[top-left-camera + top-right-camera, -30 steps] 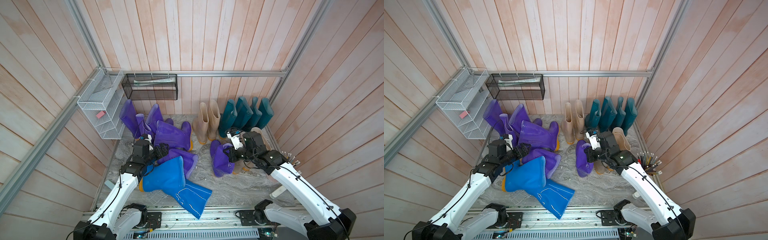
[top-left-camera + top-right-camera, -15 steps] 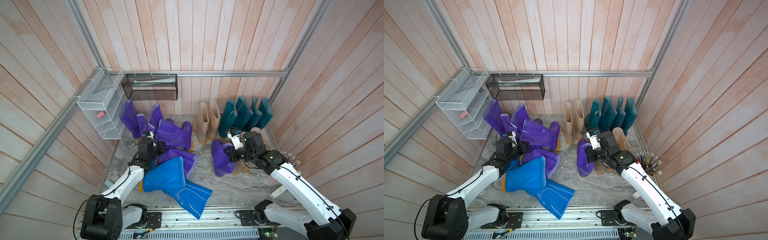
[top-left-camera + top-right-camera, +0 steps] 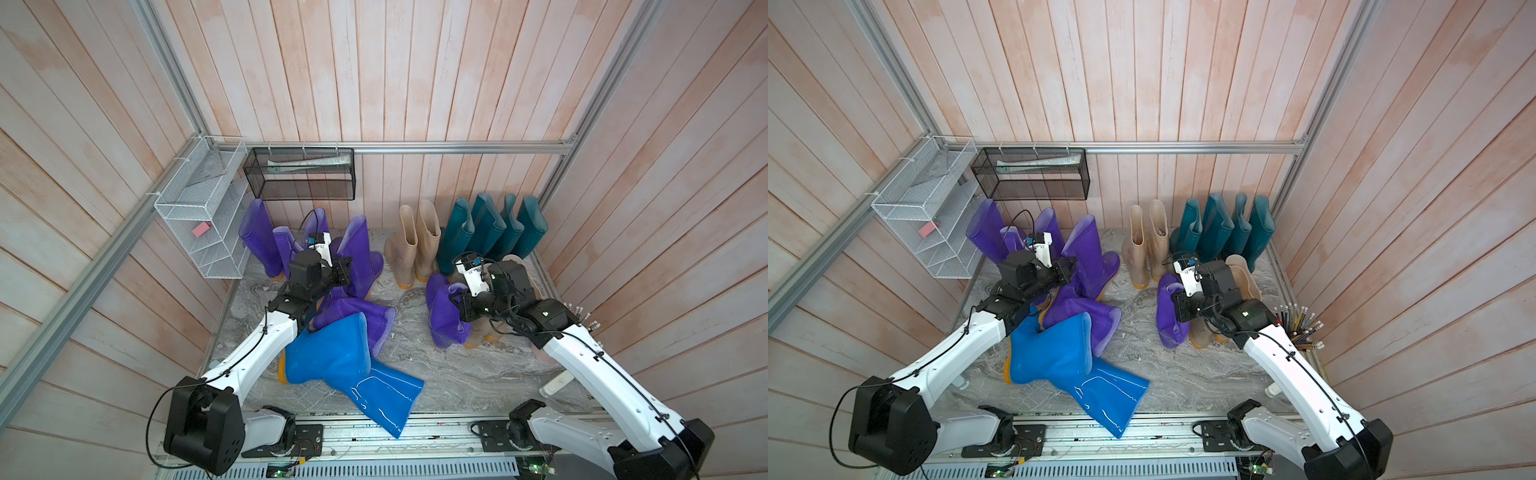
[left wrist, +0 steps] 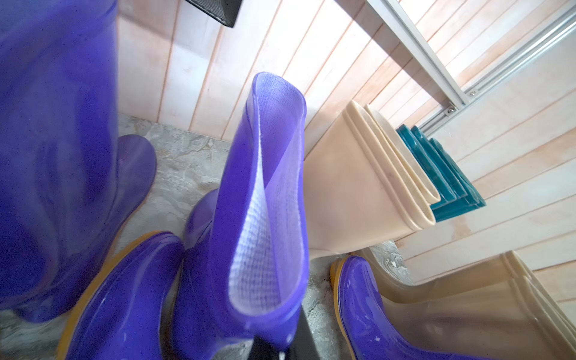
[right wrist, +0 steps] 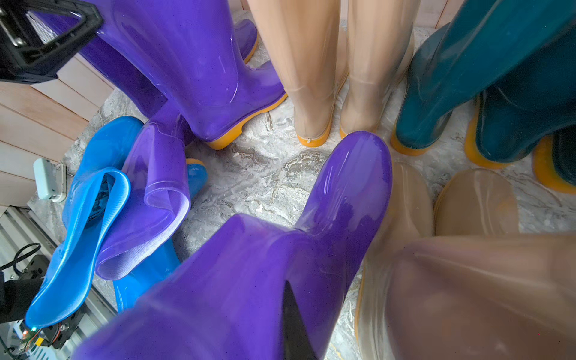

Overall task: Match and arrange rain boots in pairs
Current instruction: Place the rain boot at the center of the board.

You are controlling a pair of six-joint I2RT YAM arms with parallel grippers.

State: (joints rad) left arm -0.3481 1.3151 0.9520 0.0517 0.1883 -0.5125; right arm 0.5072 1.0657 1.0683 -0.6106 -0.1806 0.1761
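Note:
My left gripper (image 3: pixel 345 268) (image 4: pixel 277 347) is shut on the top rim of an upright purple rain boot (image 3: pixel 359 249) (image 4: pixel 265 218). My right gripper (image 3: pixel 457 305) (image 5: pixel 293 330) is shut on the shaft of another purple boot (image 3: pixel 442 328) (image 5: pixel 343 193), which stands beside two beige boots (image 3: pixel 482 332). More purple boots (image 3: pixel 257 232) lean at the back left and one (image 3: pixel 370 318) lies flat. Two bright blue boots (image 3: pixel 332 357) lie in front. A beige pair (image 3: pixel 411 241) and several teal boots (image 3: pixel 490 232) stand along the back wall.
A white wire shelf (image 3: pixel 199 212) and a black mesh basket (image 3: pixel 303 174) hang in the back left corner. A cup of pencils (image 3: pixel 1300 328) stands by the right wall. Wooden walls close in on three sides. Bare marble floor (image 3: pixel 415 365) shows between the boot groups.
My left gripper has reached back and to the right, and gone from open to shut on the purple boot's rim. The right arm and its boot have barely moved.

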